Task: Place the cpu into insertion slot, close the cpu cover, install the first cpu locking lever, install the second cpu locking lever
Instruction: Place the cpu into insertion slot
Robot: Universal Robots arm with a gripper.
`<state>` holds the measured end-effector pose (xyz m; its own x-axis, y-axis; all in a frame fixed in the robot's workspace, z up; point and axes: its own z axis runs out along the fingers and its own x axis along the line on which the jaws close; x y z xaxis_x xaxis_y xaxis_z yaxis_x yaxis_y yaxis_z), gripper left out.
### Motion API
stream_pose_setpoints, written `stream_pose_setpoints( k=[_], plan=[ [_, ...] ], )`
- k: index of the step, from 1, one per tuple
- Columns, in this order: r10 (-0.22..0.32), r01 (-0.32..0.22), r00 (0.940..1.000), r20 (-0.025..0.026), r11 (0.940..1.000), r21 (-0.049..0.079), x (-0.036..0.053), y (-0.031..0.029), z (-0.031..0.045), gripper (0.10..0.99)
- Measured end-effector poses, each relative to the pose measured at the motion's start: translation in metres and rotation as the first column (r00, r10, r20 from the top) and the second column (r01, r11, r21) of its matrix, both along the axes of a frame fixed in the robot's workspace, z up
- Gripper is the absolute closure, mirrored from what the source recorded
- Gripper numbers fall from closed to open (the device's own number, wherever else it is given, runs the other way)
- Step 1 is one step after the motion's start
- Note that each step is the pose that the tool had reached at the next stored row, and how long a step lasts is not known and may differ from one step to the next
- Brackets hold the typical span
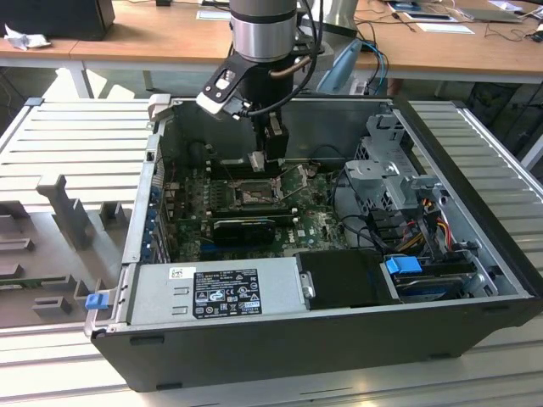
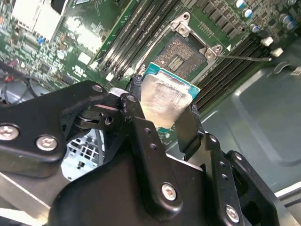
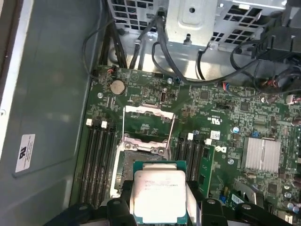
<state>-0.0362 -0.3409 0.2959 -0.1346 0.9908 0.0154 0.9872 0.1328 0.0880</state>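
Exterior view: the arm reaches down into the open computer case, over the middle of the green circuit board.
Fingers: in the second wrist view the black fingers are clamped on two opposite edges of the chip.
Chip: silver top up, green rim showing. It hangs over the near edge of the socket and appears apart from it, not seated.
Socket: open with its contacts bare, at the middle of the board between the rows of memory slots.
Cover plate: in the first wrist view the cover plate is swung back, on the socket's side toward the drive cage.
Lever: a thin wire lever looks unlatched and lies out to one side of the socket.
Step in hand: by my reading, setting the chip into the socket. Cover and levers are not yet done.
Doing it well: keep the chip level, with its corners square to the socket's rim and the notches matched. Lower it straight without sliding it across the contacts. Stay clear of the raised plate and let go only once the chip sits flat.
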Motion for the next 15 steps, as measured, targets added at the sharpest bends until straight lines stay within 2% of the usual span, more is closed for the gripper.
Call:
stream_pose_setpoints(
  k=[4,7,15],
  plan=[
    [-0.023,0.023,0.9997,0.0003,0.9997,0.000,0.0000,0.0000,-0.0012,0.561],
    [-0.024,0.024,0.9997,0.0002,0.9997,0.001,0.0000,0.0000,-0.0053,0.561],
    [-0.024,0.024,0.9997,0.0000,0.9997,0.001,0.0000,0.0000,-0.0103,0.561]
  ],
)
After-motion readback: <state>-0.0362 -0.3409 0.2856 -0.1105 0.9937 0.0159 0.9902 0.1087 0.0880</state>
